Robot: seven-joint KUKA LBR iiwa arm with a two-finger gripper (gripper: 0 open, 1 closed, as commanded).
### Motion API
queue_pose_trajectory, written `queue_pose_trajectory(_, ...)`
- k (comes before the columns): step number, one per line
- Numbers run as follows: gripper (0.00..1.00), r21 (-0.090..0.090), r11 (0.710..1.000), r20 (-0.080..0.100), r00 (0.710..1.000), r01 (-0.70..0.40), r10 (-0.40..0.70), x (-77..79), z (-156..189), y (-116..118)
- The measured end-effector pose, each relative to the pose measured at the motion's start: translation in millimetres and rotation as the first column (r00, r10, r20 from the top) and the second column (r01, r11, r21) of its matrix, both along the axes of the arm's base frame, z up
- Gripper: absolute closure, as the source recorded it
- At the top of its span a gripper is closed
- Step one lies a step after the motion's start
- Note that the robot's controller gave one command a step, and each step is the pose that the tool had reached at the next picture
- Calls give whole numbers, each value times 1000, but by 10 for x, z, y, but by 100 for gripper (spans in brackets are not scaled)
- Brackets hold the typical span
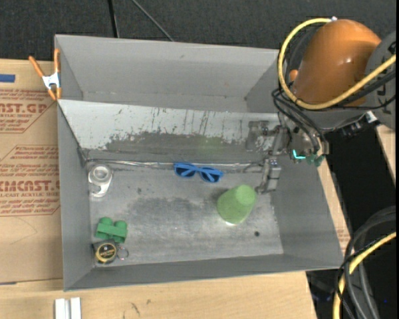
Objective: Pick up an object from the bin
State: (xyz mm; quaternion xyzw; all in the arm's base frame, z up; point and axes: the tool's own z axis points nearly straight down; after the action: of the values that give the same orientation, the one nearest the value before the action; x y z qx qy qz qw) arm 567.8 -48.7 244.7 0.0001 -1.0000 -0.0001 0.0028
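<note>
Gripper low by right wall of bin, just beside green cup lying on side, right of centre. Open or closed: cannot tell. Best: centre over cup, straddle its body, close gently, since it may roll.

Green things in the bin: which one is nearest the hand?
The pale green cup, just below the hand; the darker green block lies far left.
</note>
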Motion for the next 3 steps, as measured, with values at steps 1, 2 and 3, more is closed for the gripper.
queue_pose_trajectory(1,0,2,998,-2,998,-60,60,71,-1419,-266)
queue_pose_trajectory(2,0,0,1000,-4,1000,0,0,70,-1480,-271)
queue_pose_trajectory(3,100,-1,1000,3,1000,1,-1,88,-1471,-273)
